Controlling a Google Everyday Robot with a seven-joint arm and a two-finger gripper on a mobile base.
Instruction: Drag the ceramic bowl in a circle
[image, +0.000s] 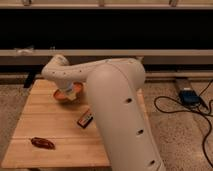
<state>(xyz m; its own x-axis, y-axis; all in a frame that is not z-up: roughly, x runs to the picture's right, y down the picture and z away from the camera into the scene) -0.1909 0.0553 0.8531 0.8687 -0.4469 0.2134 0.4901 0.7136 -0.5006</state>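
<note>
Gripper (71, 91) low at ceramic bowl (60, 95), far left of wooden table (50, 131) (cannot tell its grip state), under big white arm (117, 107).

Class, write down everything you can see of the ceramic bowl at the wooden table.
The ceramic bowl is round, shallow and orange-terracotta, with a slightly glossy look. It is at the wooden table, near the far edge. Its left and right sides show. The rest is hidden under the robot's white arm, whose claw is low at the bowl. Exactly how the claw meets the bowl cannot be seen, so I cannot tell its grip state.
</note>
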